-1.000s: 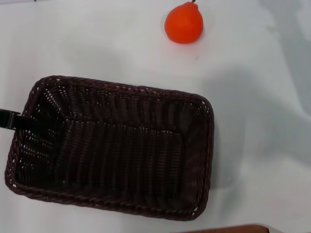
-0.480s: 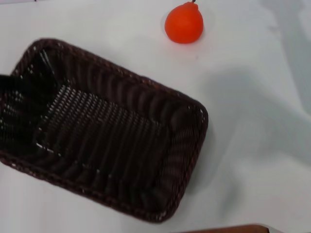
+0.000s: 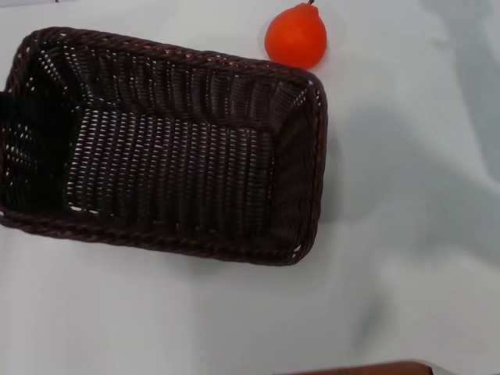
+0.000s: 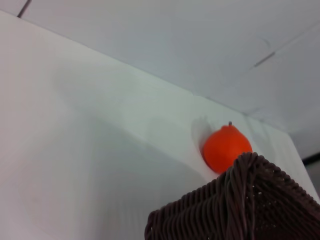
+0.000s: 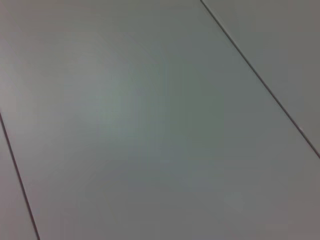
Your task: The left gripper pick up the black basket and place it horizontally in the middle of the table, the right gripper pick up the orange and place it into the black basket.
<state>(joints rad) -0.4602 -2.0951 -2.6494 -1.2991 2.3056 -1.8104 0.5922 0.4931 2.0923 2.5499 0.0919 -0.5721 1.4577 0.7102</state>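
The black basket (image 3: 195,61) fills the left and middle of the head view, long side running left to right, its far right corner close beside the orange (image 3: 295,37). My left gripper (image 3: 8,117) shows only as a dark shape at the basket's left end, on its rim. The left wrist view shows a corner of the basket (image 4: 240,210) close up, with the orange (image 4: 226,148) on the table just beyond it. The orange rests on the white table (image 3: 406,234). My right gripper is out of view; its wrist view shows only a plain grey surface.
Part of a brown object shows at the near edge. White table surface lies to the right of and in front of the basket.
The basket has moved away from the near edge and to the left, tilting on the way, and is now held up off the table by my left gripper, with its far right corner by the orange. The orange has not moved.
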